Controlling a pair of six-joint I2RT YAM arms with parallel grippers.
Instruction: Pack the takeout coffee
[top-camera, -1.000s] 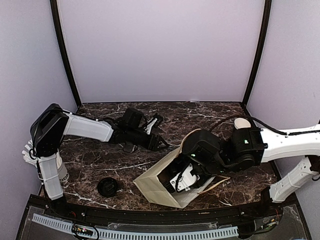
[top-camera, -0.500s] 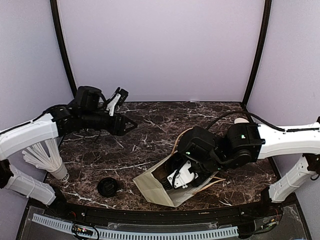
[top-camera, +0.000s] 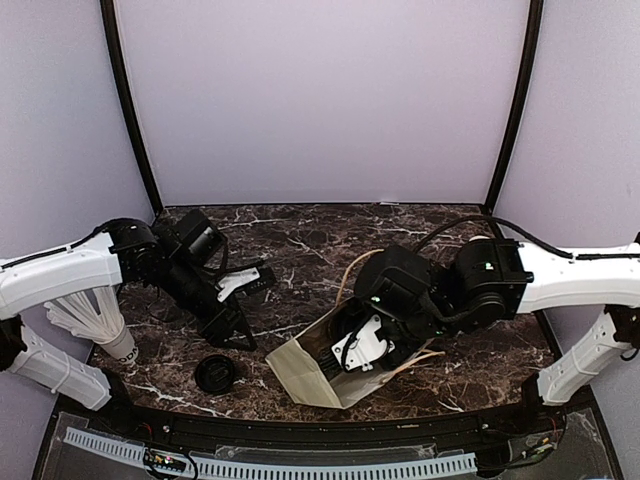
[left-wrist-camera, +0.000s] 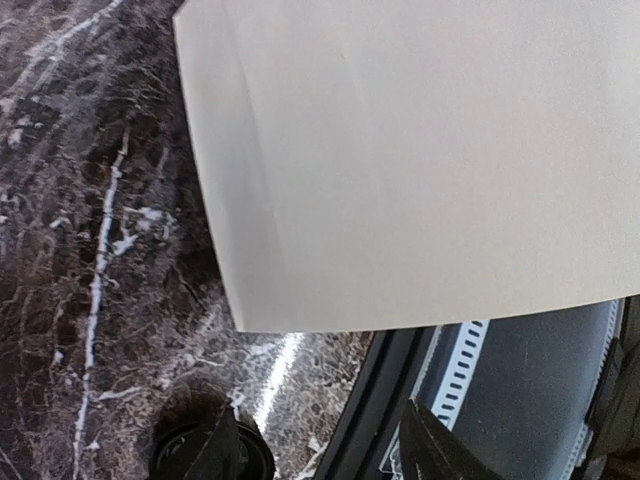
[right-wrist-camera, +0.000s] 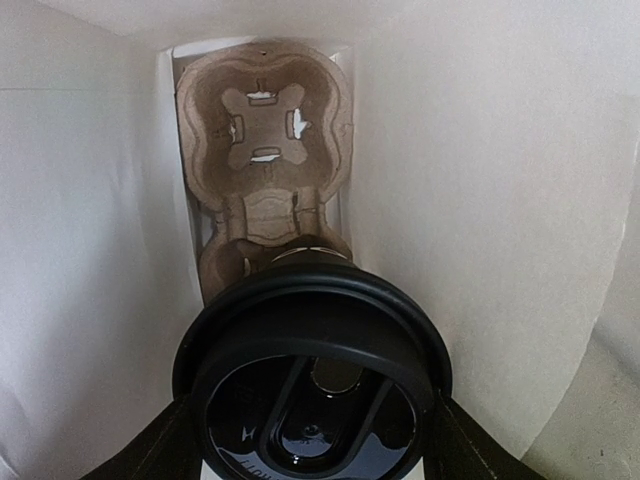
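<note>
The takeout coffee (right-wrist-camera: 312, 400) is gripped inside the paper bag (top-camera: 300, 375) by the right tool (right-wrist-camera: 312, 455); the left tool (left-wrist-camera: 318, 448) is seen open and empty.

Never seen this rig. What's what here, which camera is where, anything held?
Two robot arms are bolted at the near edge of a marble table. The wide picture comes from a fixed camera above and behind them; the other two from wrist cameras. On the table are an upright paper bag and a loose black lid. The right arm reaches into the bag, where the right fingers hold a lidded coffee cup in front of a cardboard cup tray. The left fingers are apart and empty.
</note>
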